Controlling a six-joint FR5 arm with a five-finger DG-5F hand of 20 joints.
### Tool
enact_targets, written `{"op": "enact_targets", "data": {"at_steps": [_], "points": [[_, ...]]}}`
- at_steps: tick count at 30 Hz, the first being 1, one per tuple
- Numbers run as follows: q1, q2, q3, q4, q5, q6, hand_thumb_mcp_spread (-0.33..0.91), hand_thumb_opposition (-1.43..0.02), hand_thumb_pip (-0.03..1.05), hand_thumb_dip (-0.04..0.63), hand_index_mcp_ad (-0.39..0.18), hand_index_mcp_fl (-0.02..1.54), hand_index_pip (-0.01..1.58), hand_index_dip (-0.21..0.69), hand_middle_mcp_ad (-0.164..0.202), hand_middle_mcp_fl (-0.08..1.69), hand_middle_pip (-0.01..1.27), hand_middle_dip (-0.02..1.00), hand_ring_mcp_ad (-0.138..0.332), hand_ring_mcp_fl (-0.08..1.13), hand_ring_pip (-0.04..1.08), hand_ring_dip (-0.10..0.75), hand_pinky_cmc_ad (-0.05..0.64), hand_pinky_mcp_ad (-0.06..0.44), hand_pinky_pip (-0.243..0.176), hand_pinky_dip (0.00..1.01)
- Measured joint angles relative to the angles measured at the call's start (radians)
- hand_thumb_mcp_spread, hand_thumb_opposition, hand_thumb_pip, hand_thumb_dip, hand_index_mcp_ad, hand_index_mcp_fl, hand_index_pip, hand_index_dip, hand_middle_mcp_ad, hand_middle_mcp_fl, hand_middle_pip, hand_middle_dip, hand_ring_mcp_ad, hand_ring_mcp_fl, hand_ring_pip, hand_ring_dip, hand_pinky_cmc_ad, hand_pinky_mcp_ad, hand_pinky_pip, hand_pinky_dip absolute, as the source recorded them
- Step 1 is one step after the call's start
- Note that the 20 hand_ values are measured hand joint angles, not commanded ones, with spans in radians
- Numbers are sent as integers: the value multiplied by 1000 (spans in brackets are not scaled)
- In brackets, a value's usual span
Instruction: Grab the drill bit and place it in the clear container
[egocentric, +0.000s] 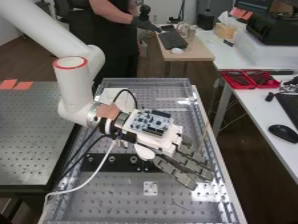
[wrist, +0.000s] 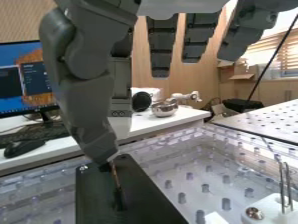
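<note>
The hand (egocentric: 178, 174) hangs over the clear tray (egocentric: 98, 212), with its dark grey, blocky fingers pointing toward about four o'clock in the high view. It holds narrowly: in the wrist view the thumb (wrist: 90, 120) comes in close to a finger (wrist: 120, 107) at the upper end of the drill bit (wrist: 116, 180), while the other fingers extend straight. The drill bit is a thin, copper-toned rod, slightly tilted, just beyond the thumb's tip and over the smooth, matte black plate (wrist: 140, 200); whether its lower end touches the plate I cannot tell.

On the back of the hand sits a blue-and-white circuit board (egocentric: 151, 122). In the high view, the black plate lies toward nine o'clock from the hand, with round fittings along it, and a small white square plate (egocentric: 150, 188) lies toward seven. The tray is see-through plastic, dotted in even rows.

Farther out, a perforated metal benchtop (egocentric: 30, 150) lies toward nine o'clock, with orange notes (egocentric: 23, 85) at its far edge toward ten. Red bins (egocentric: 237, 80) sit toward one o'clock and a rounded black mouse (egocentric: 284, 133) toward two. In the wrist view, a shiny, round silver bowl (wrist: 165, 108) rests on a white tabletop (wrist: 143, 127).
</note>
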Motion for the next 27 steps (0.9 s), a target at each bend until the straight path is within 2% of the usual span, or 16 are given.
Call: {"op": "enact_targets", "data": {"at_steps": [16, 27], "points": [[0, -7, 6, -8, -6, 9, 660, -876, 389, 269, -185, 504, 1215, 358, 66, 173, 161, 154, 113, 16, 103, -33, 218, 208, -105, 176], [0, -8, -2, 19, -4, 12, 695, -876, 389, 265, -202, 585, 1232, 356, 65, 173, 154, 157, 113, 16, 103, -33, 225, 208, -105, 176]]}}
